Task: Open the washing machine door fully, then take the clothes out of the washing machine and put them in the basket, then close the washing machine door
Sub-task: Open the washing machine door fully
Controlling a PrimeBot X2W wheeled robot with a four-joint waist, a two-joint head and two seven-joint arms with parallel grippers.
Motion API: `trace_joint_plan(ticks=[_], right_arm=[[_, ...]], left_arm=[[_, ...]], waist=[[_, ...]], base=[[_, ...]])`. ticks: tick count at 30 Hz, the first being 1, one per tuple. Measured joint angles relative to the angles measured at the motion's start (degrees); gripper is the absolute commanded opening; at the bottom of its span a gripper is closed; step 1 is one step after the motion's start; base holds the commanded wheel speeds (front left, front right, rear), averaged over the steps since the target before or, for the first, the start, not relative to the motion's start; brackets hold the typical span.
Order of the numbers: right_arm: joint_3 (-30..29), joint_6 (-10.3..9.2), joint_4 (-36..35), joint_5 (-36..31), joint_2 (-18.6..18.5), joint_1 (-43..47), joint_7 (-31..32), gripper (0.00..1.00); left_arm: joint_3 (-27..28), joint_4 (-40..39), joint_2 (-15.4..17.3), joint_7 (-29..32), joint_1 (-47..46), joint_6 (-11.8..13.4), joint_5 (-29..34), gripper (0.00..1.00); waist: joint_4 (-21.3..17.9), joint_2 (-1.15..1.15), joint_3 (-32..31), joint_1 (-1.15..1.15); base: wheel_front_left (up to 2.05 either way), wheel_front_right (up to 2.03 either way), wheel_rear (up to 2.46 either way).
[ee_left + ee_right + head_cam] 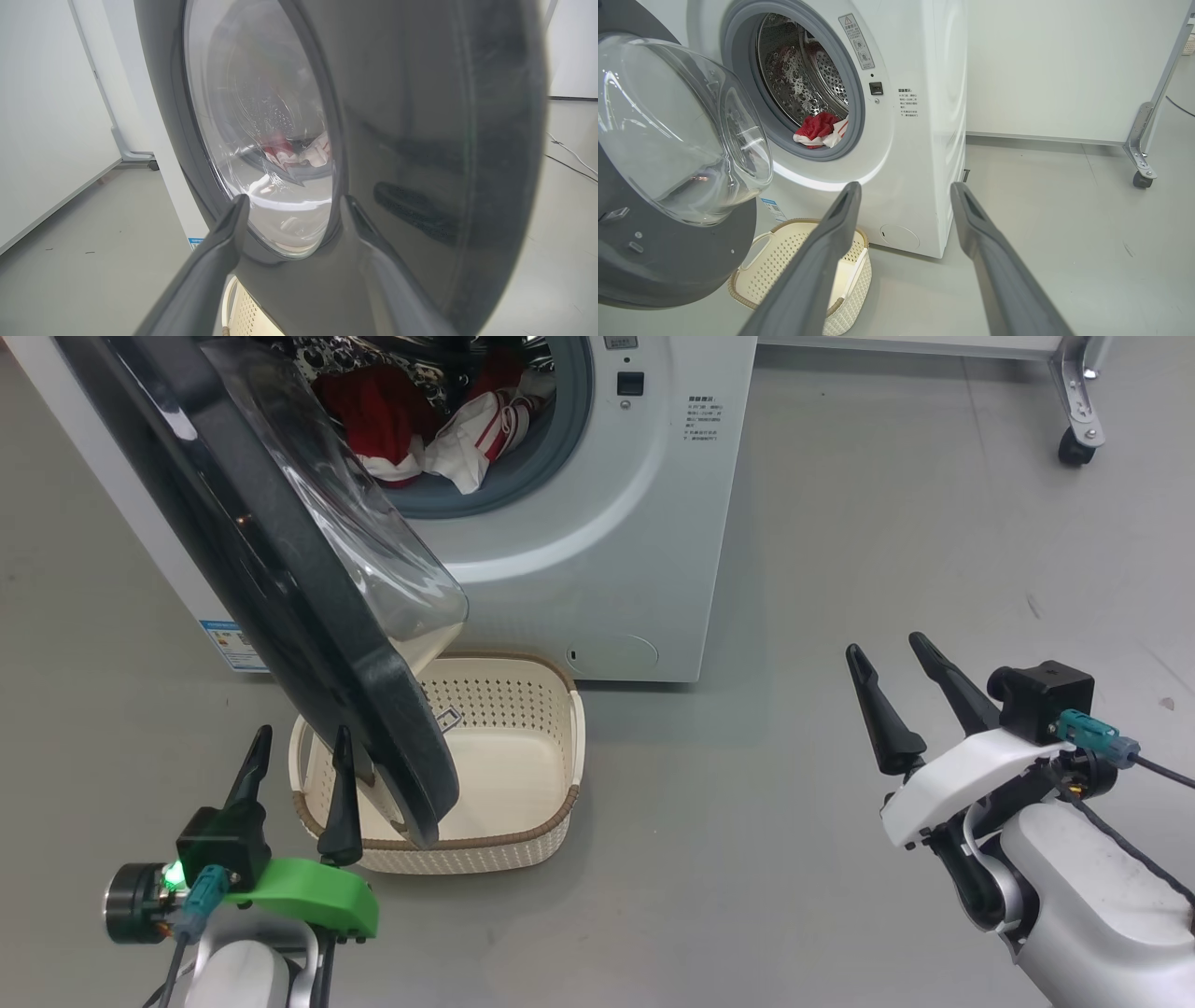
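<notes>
I'm working on opening step: washing machine door point(308, 616) hanging half-open above basket point(523, 835). Left hand point(303, 735), right hand point(884, 646) both released, empty. Reckoning next move needs swinging door wider.

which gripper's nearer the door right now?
Left. The left gripper is open at the lower outer face of the door, fingertips close to it; contact unclear. The right gripper hangs open above the floor, well off to the door's right.
</notes>
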Motion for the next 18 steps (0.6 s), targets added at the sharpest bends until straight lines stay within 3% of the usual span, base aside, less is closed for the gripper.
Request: trace_joint_plan(ticks=[10, 18], right_arm=[[-6.9, -0.07, -3.7, -6.0, 2.0, 4.2, 0.0, 1.0], [-9.2, -0.48, -5.1, -9.7, 3.4, 9.4, 0.0, 1.0]], left_arm=[[0.0, -0.1, -0.1, 0.0, 0.1, -0.1, 0.5, 1.0], [0.8, -0.2, -0.1, 0.0, 1.3, -0.1, 0.5, 1.0]], waist=[[-0.3, 0.0, -0.2, 0.0], [-0.5, 0.0, -0.6, 0.0]], base=[[0.0, 0.0, 0.0], [0.0, 0.0, 0.0]])
